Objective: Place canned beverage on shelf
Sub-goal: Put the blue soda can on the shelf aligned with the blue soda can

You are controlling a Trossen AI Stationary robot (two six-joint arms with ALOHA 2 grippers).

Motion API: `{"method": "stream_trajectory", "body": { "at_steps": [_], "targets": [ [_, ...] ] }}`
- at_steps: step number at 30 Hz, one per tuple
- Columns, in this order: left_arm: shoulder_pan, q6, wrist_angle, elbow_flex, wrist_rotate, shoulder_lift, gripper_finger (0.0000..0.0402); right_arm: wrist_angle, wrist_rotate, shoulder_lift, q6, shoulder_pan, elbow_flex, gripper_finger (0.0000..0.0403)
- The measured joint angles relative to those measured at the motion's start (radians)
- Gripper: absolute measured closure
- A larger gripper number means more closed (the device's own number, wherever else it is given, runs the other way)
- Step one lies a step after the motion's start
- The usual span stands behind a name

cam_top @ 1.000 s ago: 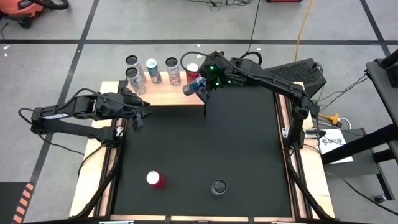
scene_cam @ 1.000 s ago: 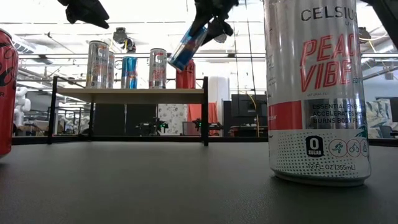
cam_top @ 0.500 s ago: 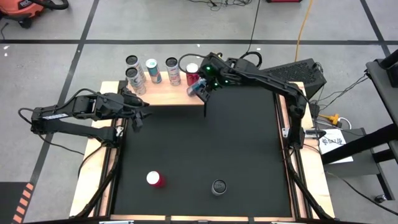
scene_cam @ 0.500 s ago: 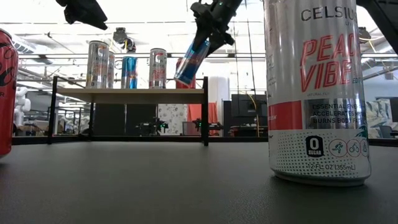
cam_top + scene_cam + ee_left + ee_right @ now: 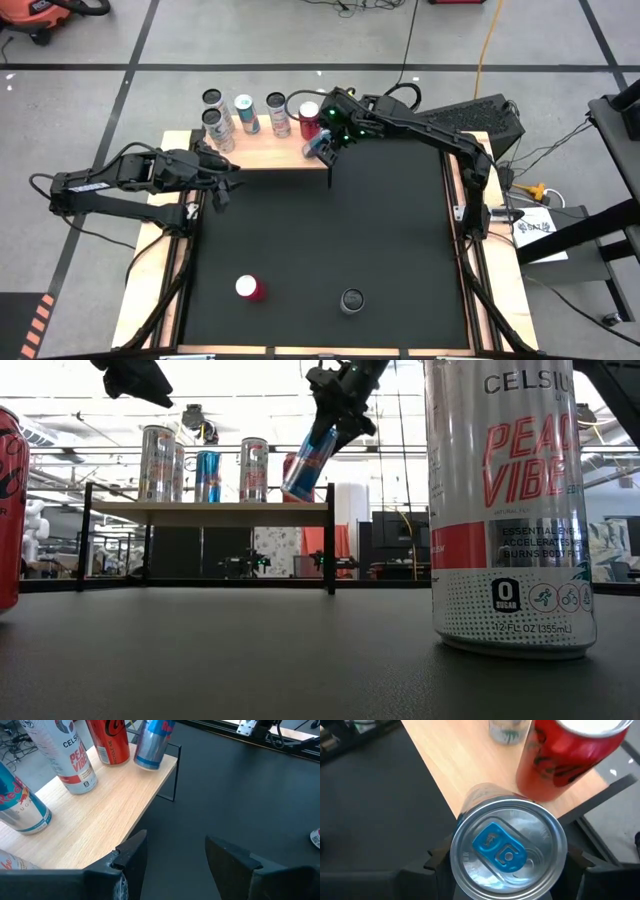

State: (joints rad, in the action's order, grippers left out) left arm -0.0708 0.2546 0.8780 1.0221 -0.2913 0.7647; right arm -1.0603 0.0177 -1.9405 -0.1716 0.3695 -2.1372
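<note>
The shelf (image 5: pixel 262 152), a pale wood board on thin black legs, stands at the table's far edge. Several cans stand on it, a red one (image 5: pixel 310 110) at its right end. My right gripper (image 5: pixel 325 142) is shut on a blue and silver can (image 5: pixel 308 461), which hangs tilted just above the shelf's right end, beside the red can (image 5: pixel 565 755). My left gripper (image 5: pixel 228 182) is open and empty in front of the shelf's left part. It also shows in its wrist view (image 5: pixel 172 855), above the shelf's near edge (image 5: pixel 125 827). My right gripper pinches the blue can by its upper end, near the top rim (image 5: pixel 465 840), one finger on each side. The fingers come from above, slanting. The can is lifted clear and tilted, its bottom (image 5: pixel 292 488) leaning toward the table's left, just above the shelf board.
A red can (image 5: pixel 248 288) and a silver Celsius can (image 5: pixel 351 299) stand upright near the table's near edge, and both loom large in the low view (image 5: pixel 510 510). Wooden strips (image 5: pixel 458 200) edge the black table. The shelf's near part in front of the cans is bare wood (image 5: pixel 110 815).
My right gripper has carried the blue can a little toward the shelf's right end and down. It has tipped the can from steeply slanted to more nearly upright. The can stays clear of the shelf.
</note>
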Motion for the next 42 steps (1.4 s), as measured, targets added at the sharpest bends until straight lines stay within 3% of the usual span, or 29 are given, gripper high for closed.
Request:
{"method": "stream_trajectory", "body": {
  "at_steps": [31,42],
  "targets": [
    [0.000,0.001,0.003,0.000,0.000,0.001,0.0201,-0.012,0.007,-0.001,0.113,0.011,-0.011,0.0192],
    [0.000,0.001,0.003,0.000,0.000,0.001,0.0201,0.002,0.007,0.000,0.113,0.011,-0.011,0.0142]
  ]
}}
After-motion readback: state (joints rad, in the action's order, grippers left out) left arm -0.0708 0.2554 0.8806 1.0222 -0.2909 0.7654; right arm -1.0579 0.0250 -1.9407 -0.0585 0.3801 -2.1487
